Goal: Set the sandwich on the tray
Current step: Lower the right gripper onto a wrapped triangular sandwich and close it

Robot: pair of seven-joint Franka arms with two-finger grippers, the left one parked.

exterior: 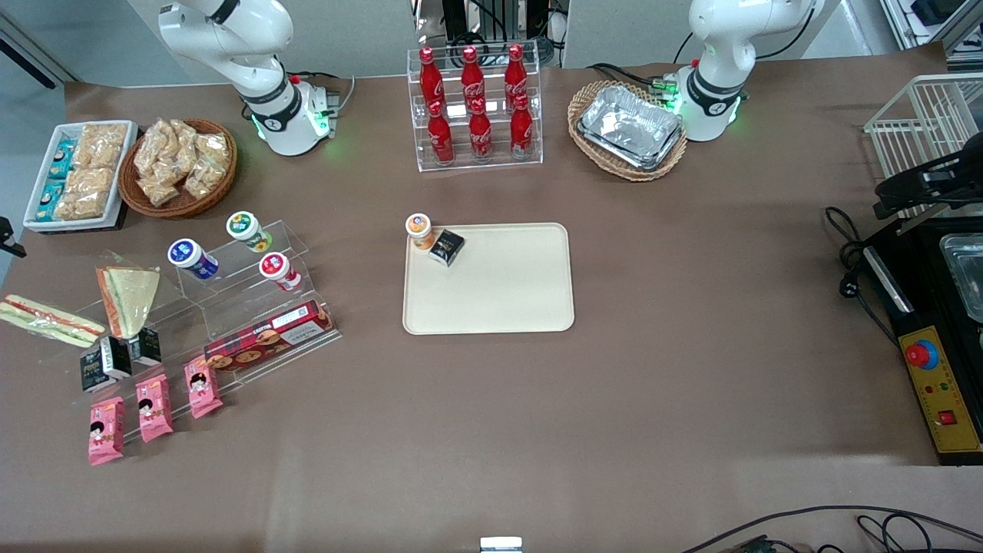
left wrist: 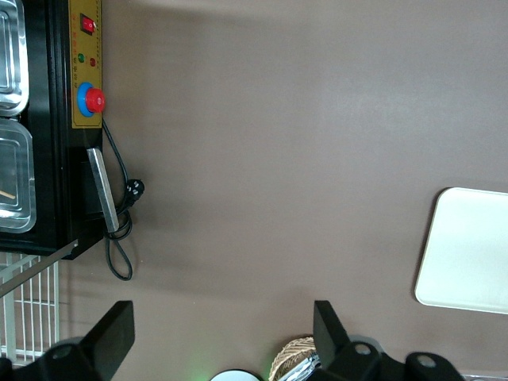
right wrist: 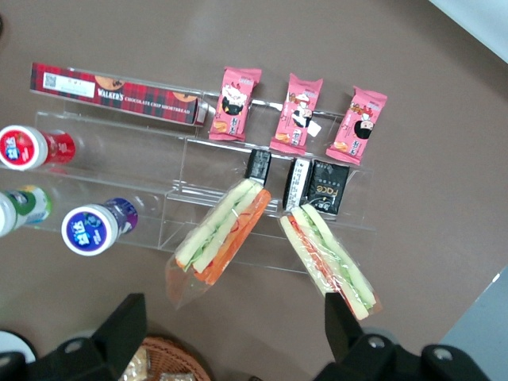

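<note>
The sandwich (exterior: 47, 319) is a clear-wrapped wedge with a red and green filling stripe. It lies flat at the working arm's end of the table, beside a similar wedge with an orange edge (exterior: 127, 298). Both show in the right wrist view, the sandwich (right wrist: 329, 258) and the orange-edged wedge (right wrist: 222, 234). My gripper (right wrist: 230, 333) hangs high above them, open and empty, with one finger (right wrist: 341, 321) near the sandwich's end. The gripper is almost out of the front view. The cream tray (exterior: 499, 296) lies mid-table and holds an orange-lidded cup (exterior: 418, 230) and a small black box (exterior: 446, 247).
A clear stepped stand (exterior: 230, 307) carries capped cups, a red biscuit box (exterior: 269, 338), black packets and pink snack packs (exterior: 153, 407). A wicker basket of snacks (exterior: 178, 165) and a white snack tray (exterior: 77, 175) stand farther from the camera. A cola rack (exterior: 476, 107) stands at the table's far edge.
</note>
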